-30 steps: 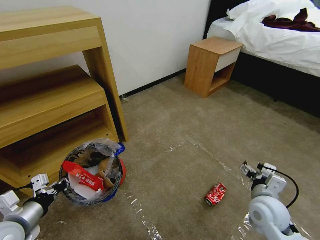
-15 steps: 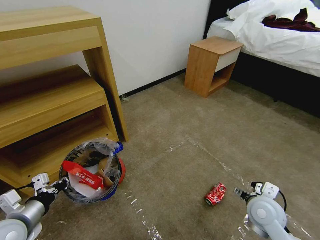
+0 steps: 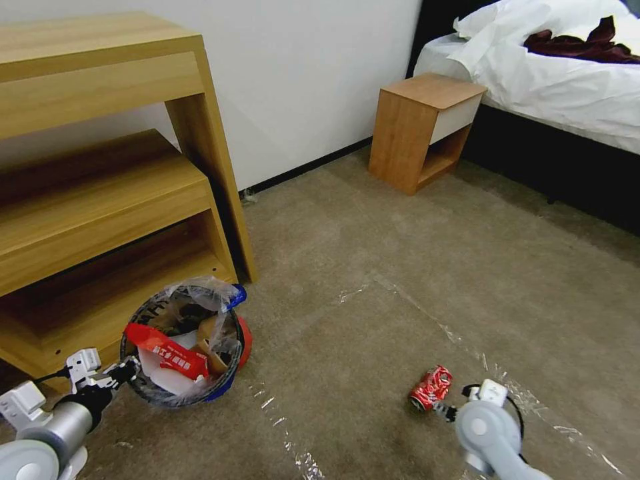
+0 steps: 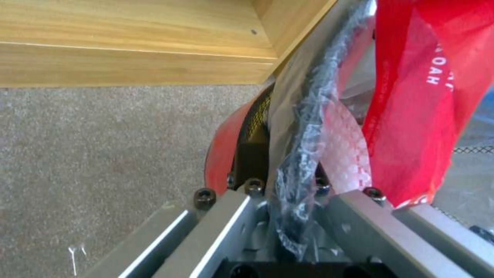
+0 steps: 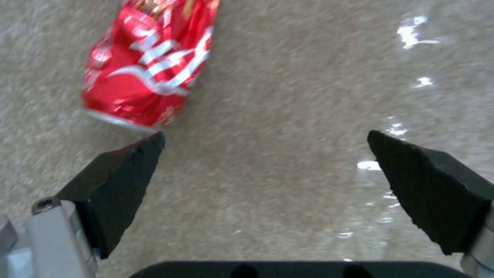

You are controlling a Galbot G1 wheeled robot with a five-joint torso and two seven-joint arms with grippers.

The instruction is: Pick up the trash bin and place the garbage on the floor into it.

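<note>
The trash bin (image 3: 183, 347), red and blue with a black rim and a clear bag, sits on the floor (image 3: 373, 267) beside the wooden shelves. It holds garbage: a red wrapper (image 3: 167, 352), tan carton and white scraps. My left gripper (image 3: 123, 371) is shut on the bin's near rim; in the left wrist view the bagged rim (image 4: 301, 127) runs between the fingers of the left gripper (image 4: 285, 189). A crushed red can (image 3: 431, 388) lies on the carpet. My right gripper (image 3: 445, 409) is low, just beside it. In the right wrist view the can (image 5: 146, 73) lies just beyond one pad (image 5: 123, 170) of the open right gripper (image 5: 265, 135).
A wooden shelf unit (image 3: 100, 200) stands at the left, right behind the bin. A wooden nightstand (image 3: 423, 130) and a bed (image 3: 567, 73) stand at the far right against the wall. Shiny tape strips (image 3: 413, 307) cross the carpet.
My right arm has come down and moved left, bringing its open gripper next to the can. The left gripper and bin have barely moved.
</note>
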